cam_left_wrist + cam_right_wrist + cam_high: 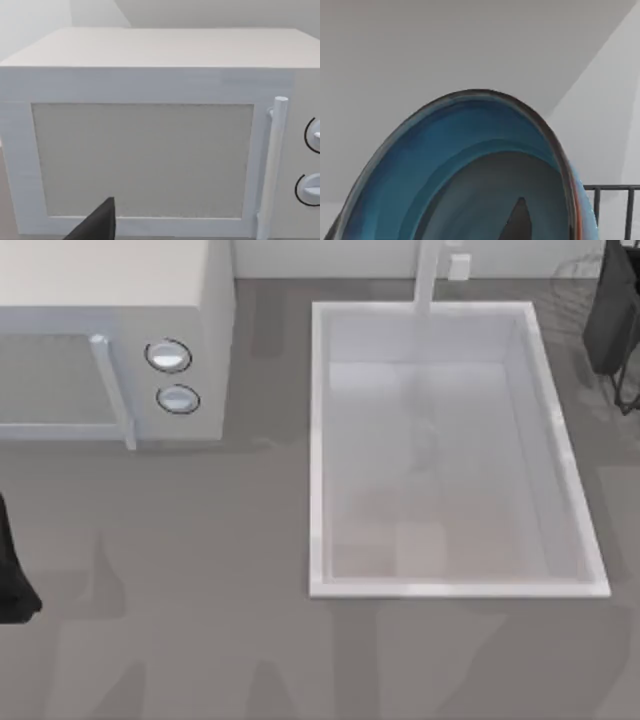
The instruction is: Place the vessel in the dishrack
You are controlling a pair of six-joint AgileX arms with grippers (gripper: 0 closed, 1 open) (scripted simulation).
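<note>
Bowl (470, 165) hangs tilted at the right gripper (519, 220), up beside the rack (612, 205), past the sink's (320, 440) far right corner. Can't tell its claw's state. Looks glazed: stiff, slippery, chippable, so best pinched at the rim. Left arm parked facing microwave (145, 150).

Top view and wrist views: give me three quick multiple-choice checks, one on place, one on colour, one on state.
1. Where does the microwave stand relative to the sink?
A. At the top view's left of it
B. At the top view's right of it
C. Inside it

2. What colour is the vessel's inside?
A. Yellow
B. Teal-blue
C. White

3. How is the microwave door?
A. Removed
B. Wide open
C. Closed

Answers: 1 A, the top view has the microwave at left and the sink at right. 2 B, the right wrist view shows a glossy teal-blue inside. 3 C, the door sits flush beside its handle.
</note>
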